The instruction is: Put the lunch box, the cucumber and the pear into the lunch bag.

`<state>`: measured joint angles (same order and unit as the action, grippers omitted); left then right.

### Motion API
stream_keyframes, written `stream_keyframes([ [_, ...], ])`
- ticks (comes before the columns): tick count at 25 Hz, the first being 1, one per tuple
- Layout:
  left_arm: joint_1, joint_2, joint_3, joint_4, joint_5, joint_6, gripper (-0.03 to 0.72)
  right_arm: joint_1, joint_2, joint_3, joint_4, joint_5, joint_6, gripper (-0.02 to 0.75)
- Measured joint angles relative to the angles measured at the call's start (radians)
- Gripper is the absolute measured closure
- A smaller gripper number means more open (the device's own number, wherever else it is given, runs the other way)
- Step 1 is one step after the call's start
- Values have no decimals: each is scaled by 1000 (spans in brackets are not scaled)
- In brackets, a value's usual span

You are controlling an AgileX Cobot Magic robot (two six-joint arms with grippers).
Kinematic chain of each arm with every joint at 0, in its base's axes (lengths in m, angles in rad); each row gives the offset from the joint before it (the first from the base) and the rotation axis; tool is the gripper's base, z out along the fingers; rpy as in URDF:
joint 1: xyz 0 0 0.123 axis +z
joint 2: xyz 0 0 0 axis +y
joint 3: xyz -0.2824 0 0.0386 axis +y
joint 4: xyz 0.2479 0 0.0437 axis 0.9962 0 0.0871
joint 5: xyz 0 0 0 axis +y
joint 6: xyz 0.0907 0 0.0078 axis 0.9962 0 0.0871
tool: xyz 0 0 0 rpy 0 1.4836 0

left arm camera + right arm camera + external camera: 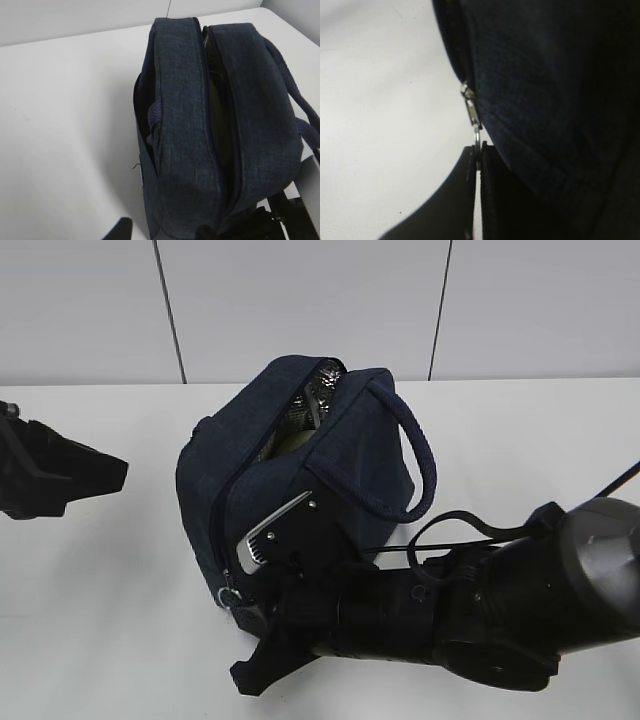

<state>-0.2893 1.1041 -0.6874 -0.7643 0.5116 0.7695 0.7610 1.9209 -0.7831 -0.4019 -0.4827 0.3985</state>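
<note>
At near bag corner, ring pull is pinched by right gripper — fingers narrow. Left gripper is parked far left — fingers partly open.

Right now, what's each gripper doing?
Left gripper: clear of the lunch bag; partly open.
Right gripper: closed on the zip ring pull.

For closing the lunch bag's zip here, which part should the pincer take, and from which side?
The metal ring pull, hanging from the slider at the lunch bag's near lower corner. It is thin and flat, so pinch it across its faces, coming from the right, slanting down from above. The right pincer is already shut on it that way. The left pincer sits off to the side.
</note>
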Motion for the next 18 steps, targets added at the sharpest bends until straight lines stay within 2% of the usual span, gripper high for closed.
stream_keyframes([
  [2, 0, 0, 0, 0, 0, 0, 447, 0, 0, 0, 2, 0, 0, 738],
  [18, 0, 0, 0, 1, 0, 0, 447, 0, -49, 0, -2, 63, -18, 738],
])
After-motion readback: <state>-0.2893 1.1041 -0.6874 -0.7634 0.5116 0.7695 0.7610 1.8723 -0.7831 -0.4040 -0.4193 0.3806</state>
